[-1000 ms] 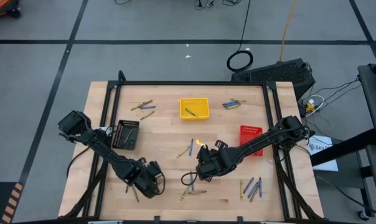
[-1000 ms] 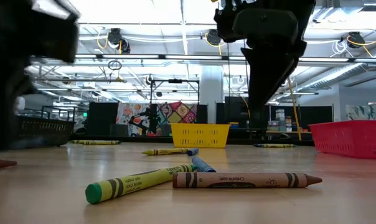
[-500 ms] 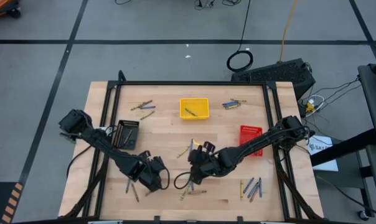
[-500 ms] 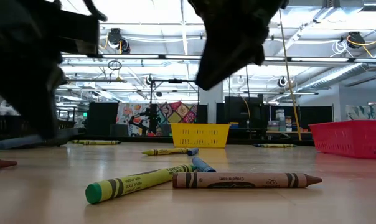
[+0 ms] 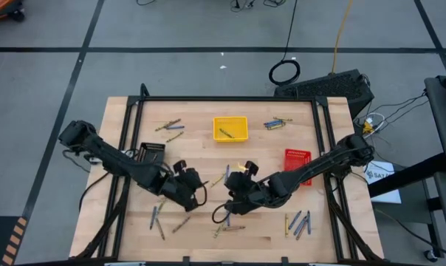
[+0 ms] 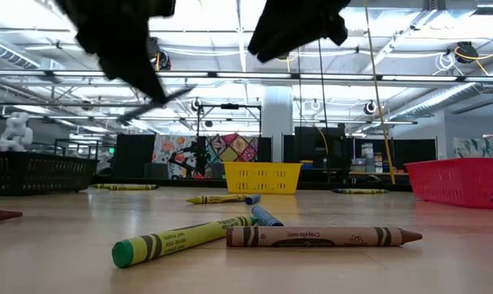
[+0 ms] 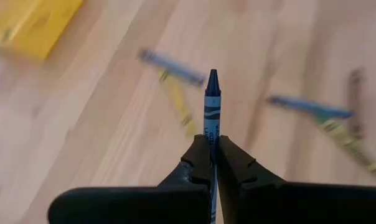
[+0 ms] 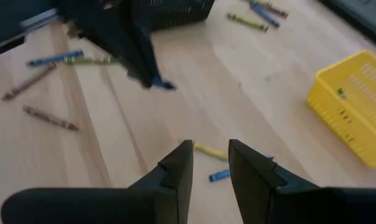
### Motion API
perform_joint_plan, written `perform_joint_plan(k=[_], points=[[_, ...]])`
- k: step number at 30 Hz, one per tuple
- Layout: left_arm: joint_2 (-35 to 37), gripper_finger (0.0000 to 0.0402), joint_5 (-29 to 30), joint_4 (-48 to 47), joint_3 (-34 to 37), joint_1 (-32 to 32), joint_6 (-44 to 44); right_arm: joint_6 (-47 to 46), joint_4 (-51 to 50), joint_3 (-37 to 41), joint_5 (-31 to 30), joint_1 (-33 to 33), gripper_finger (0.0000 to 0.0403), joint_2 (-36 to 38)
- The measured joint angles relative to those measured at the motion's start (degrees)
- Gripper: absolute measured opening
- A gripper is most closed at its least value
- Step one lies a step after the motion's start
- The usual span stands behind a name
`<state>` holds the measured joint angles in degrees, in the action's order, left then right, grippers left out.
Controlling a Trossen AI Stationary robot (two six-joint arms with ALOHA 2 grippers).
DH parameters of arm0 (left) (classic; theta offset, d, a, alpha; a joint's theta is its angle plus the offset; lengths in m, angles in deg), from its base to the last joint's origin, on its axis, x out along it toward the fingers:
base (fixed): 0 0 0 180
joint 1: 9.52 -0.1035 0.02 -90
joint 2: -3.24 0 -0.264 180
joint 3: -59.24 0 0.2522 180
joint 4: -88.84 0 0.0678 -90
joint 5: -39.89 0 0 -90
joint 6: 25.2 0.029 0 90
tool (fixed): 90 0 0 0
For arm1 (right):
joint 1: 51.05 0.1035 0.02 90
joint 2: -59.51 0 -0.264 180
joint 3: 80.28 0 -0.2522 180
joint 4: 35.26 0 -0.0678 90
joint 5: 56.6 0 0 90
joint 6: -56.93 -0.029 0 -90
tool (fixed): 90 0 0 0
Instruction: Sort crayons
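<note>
L tool (image 7: 211, 152) gripping blue crayon (image 7: 211, 106), R tool (image 8: 210, 158) empty

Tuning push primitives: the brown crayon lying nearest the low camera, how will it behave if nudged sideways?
The brown crayon is a round, paper-wrapped stick lying flat on the wooden table, so it will probably roll rather than slide. It looks stiff and light. Rolling away from the camera, it would likely meet the green-tipped crayon beside it.

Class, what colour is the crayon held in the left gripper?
Dark blue; the crayon pinched in the left gripper shows best in the left wrist view.
</note>
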<state>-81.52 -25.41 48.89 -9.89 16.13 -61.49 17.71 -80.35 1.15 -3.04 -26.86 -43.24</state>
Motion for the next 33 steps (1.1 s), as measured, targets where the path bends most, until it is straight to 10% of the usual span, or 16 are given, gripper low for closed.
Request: perform_joint_plan(k=[33], points=[[4.2,0.0,2.7,24.8,0.0,-3.2,31.2,-4.8,9.5,0.0,-31.2,9.2,0.0091,-2.1]])
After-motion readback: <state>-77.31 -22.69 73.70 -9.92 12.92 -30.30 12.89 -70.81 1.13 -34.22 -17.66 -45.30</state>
